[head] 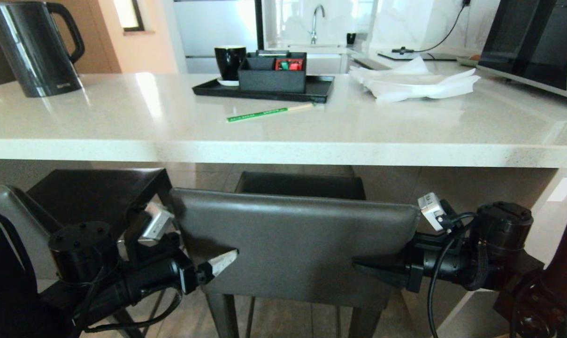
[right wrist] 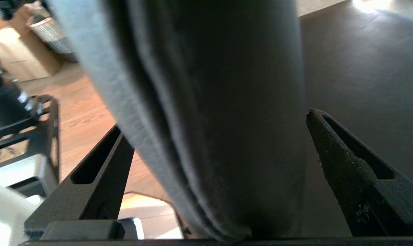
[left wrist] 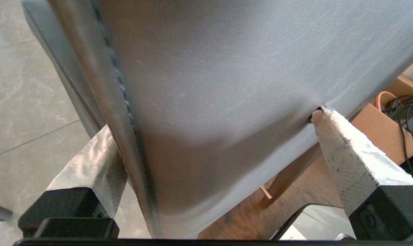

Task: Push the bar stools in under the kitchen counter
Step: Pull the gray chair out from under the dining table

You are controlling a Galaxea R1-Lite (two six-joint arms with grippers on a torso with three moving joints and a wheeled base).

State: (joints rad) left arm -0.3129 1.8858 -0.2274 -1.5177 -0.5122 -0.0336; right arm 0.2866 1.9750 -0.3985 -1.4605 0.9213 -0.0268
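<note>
**Q:** Grey leather fills the foreground. Which stool is it, and how far has it gone?

**A:** It is the backrest of the middle bar stool (head: 293,244), facing the kitchen counter (head: 283,152). Its seat already reaches beneath the white stone slab, but the backrest stands on the robot's side of the counter edge, so I judge this stool only part-way in.

**Q:** And the claws?

**A:** The left gripper (head: 220,264) straddles the backrest's left edge with its jaws spread wide; in the left wrist view one taped fingertip (left wrist: 324,118) dents the leather while the other finger lies beyond the edge. The right gripper (head: 365,267) straddles the right edge in the same way, jaws wide and not clamped, as the right wrist view shows.

**Q:** How many of each thing?

**A:** Two stools show: this one, and a second stool (head: 95,192) at the left, its seat near the slab edge; whether that one is fully in I cannot tell. One counter and two grippers make up the rest.

**Q:** What remains?

**A:** Probably pushing the middle stool further under, then checking its neighbour.
</note>
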